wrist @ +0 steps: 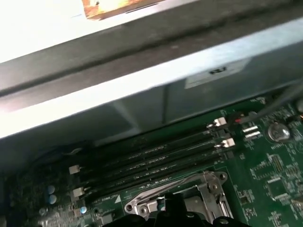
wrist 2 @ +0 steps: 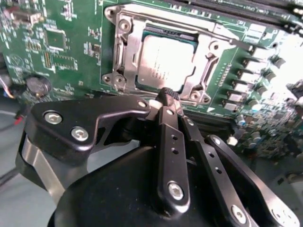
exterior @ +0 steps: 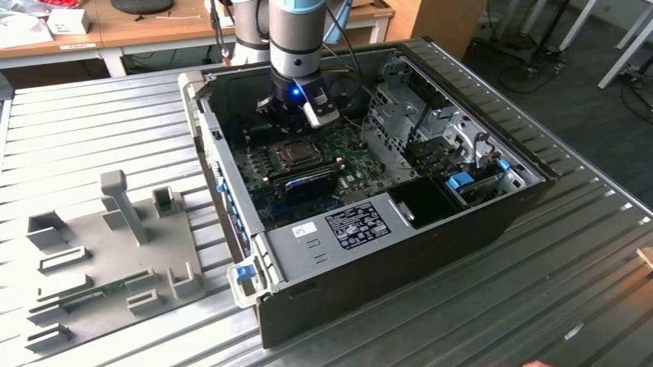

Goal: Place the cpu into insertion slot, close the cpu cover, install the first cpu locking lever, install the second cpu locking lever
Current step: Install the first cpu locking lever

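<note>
The breakable cpu (wrist 2: 163,64) sits under the stiff, thin cpu cover (wrist 2: 129,52). The gripper (wrist 2: 165,97), tips together, hangs by its rim; best touch metal only.

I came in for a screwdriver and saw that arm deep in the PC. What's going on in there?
The robot arm's gripper hangs inside the open computer case, with its tip at the edge of the insertion slot on the green circuit board. The cpu already lies in the slot, and the cpu cover appears folded down around it. The gripper is shut. Whether it pinches a locking lever, I cannot tell.
</note>
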### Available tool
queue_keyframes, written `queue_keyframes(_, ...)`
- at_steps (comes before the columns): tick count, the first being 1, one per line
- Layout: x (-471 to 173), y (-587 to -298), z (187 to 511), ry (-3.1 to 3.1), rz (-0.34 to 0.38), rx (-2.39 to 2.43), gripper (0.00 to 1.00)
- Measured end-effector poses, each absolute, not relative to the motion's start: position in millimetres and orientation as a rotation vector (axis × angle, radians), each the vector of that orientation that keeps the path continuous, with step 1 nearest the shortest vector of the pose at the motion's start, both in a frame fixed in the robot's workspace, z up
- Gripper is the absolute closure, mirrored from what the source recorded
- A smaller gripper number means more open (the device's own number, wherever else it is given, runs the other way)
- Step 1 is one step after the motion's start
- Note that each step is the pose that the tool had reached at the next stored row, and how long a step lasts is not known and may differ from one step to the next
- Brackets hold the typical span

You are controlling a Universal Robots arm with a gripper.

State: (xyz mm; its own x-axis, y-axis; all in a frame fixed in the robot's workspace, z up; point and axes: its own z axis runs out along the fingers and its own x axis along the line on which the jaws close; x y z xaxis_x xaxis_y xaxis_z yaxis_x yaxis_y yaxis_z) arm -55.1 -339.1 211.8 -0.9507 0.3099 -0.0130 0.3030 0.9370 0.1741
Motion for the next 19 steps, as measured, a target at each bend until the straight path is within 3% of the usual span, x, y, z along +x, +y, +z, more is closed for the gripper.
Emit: queue_keyframes(19, -47.5, -339.1, 211.4, 3.074, 0.260, 0.373, 0.90)
